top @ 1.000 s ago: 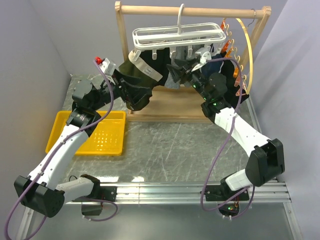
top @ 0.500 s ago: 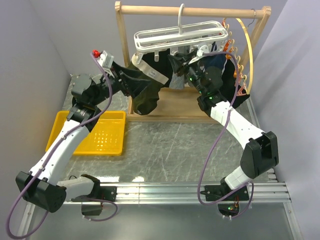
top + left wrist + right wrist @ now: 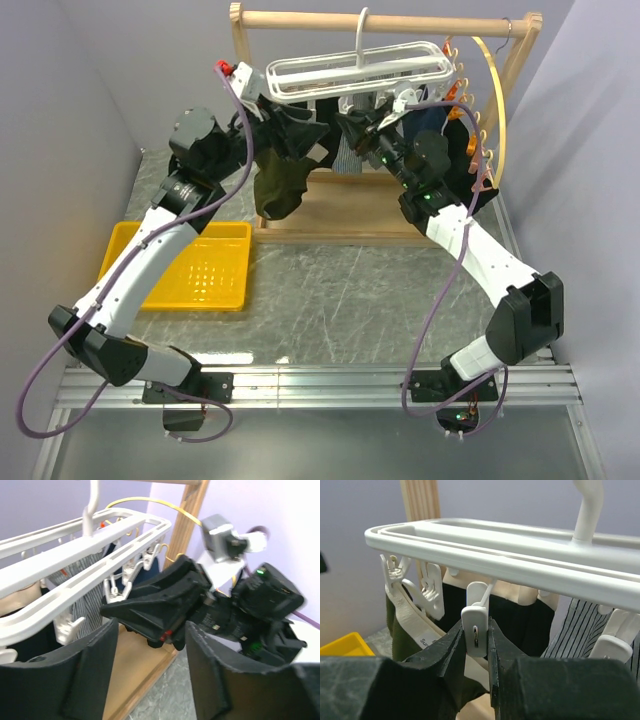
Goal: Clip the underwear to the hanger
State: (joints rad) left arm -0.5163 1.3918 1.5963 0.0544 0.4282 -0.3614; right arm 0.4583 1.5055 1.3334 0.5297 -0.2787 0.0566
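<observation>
Your right end effector [image 3: 476,635] is clamped on one white clip [image 3: 474,620] of the hanger [image 3: 330,72], its two fingers squeezing the clip's lower end; I judge that is to spread the clip's mouth so cloth can go in. Your left end effector [image 3: 150,630] has its fingers apart with nothing between them in its own view; it sits high at the hanger's 9 o'clock end, probably to steady or feed the cloth.

The underwear [image 3: 278,185] hangs below the hanger's left end, at 11 o'clock over the tabletop [image 3: 340,290]; its beige waistband [image 3: 412,617] runs just left of the squeezed clip and seems to be caught by the neighbouring clip, though you cannot be sure from here. It droops to one side, so a second hold on the waistband looks like the step in hand; bring the band into the opened mouth before you release.

Counted: one hanger, hooked on one wooden rack [image 3: 380,20]; one underwear; four clips plainly seen in the right wrist view, with others likely hidden; one striped garment [image 3: 570,625] already hanging at 3 o'clock of the clip; one yellow plastic hoop [image 3: 497,90] at 1 o'clock; one yellow tray [image 3: 215,270] at 9 o'clock; two arms, two end effectors.
</observation>
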